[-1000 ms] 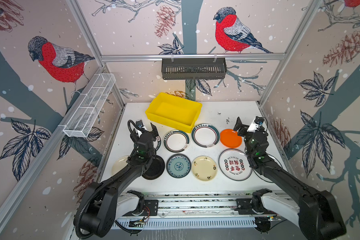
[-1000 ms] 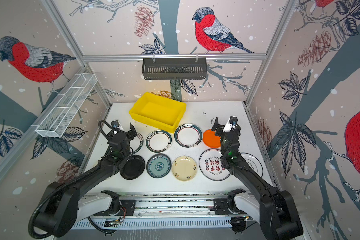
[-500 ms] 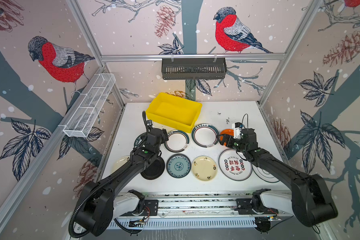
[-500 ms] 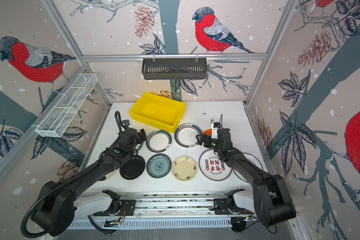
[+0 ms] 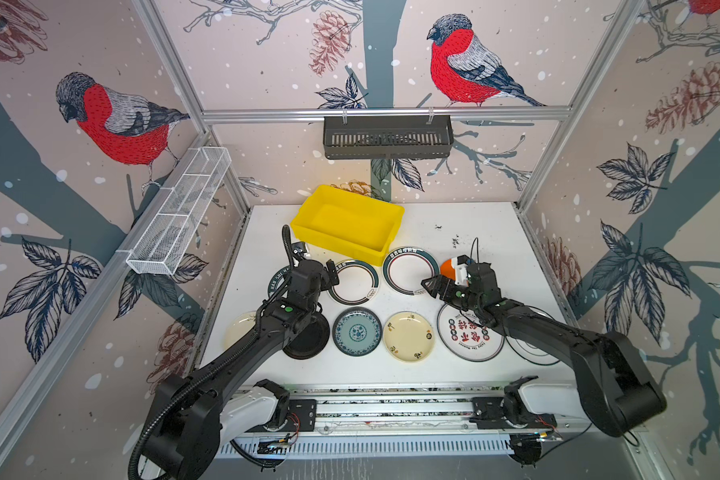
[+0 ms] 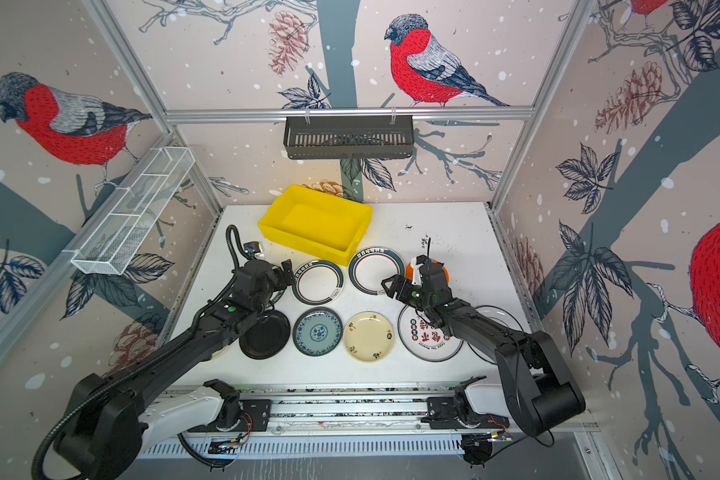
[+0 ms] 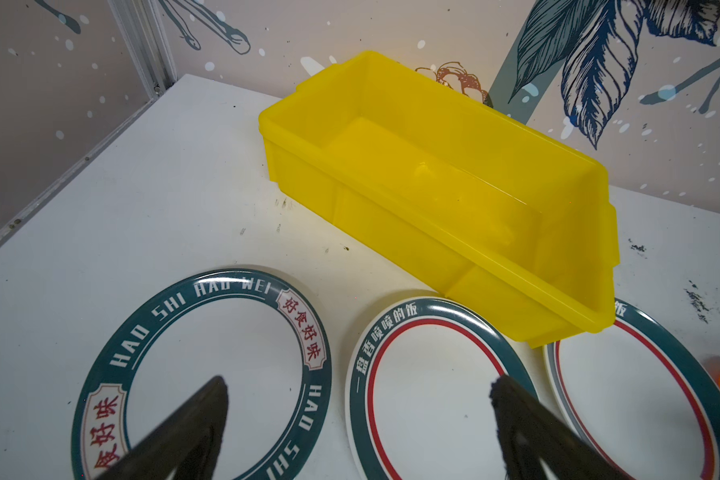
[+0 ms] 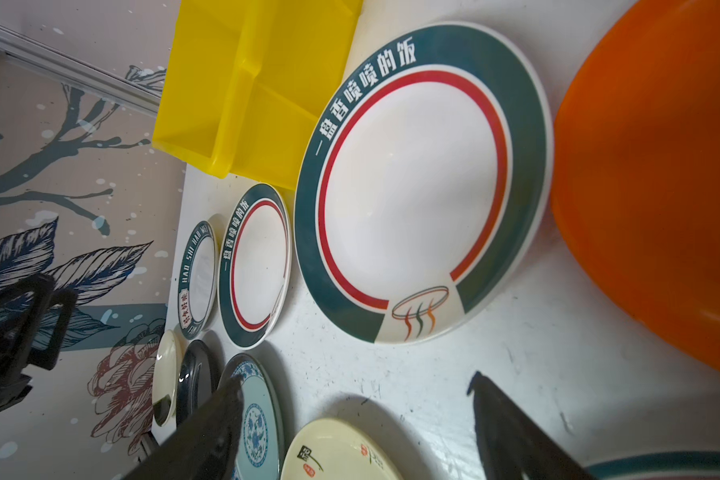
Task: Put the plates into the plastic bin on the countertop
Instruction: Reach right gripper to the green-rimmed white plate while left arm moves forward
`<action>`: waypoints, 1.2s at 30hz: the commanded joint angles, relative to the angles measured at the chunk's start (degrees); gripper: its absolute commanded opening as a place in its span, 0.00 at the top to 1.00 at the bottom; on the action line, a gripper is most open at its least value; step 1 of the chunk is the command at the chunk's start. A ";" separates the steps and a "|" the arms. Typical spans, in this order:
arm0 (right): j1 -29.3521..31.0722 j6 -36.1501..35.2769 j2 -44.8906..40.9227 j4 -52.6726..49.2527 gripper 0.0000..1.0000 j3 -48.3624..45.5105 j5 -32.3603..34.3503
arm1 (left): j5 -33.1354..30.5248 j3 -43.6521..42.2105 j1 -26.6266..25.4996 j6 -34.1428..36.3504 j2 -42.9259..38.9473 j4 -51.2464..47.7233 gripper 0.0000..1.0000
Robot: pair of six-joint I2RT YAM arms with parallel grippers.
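Observation:
The yellow plastic bin stands empty at the back of the white countertop. Several plates lie flat in front of it. Three are white with dark lettered rims. The others are orange, black, blue-patterned, cream floral and white with red characters. My left gripper hangs open over the gap between two lettered plates. My right gripper, turned sideways, is open over bare countertop beside the lettered plate, holding nothing.
A dark slotted basket hangs on the back rail. A white wire mesh tray is fixed to the left wall. A cream plate and a thin-rimmed plate lie partly under the arms. Aluminium rails edge the countertop.
Both arms have reached in towards the middle. The left gripper moved right to the lettered plates. The right gripper moved left past the orange plate and rolled sideways.

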 commanded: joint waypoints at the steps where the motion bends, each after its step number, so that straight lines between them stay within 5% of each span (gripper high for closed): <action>1: 0.69 2.50 0.86 2.41 0.16 -0.95 0.92 | 0.74 -0.32 -0.12 -0.66 -1.56 1.29 0.02; 14: 1.42 7.67 9.06 10.87 0.43 -2.04 -0.30 | 0.35 -2.28 -0.17 -0.71 -5.54 0.11 0.02; 22: 1.60 10.19 10.47 16.31 0.43 -3.40 4.53 | -1.30 -1.66 -0.14 0.87 -5.37 -0.63 0.02; 36: 1.12 13.29 15.36 24.28 0.58 -4.40 6.71 | -0.04 -2.24 -0.13 0.28 -4.78 -0.16 0.03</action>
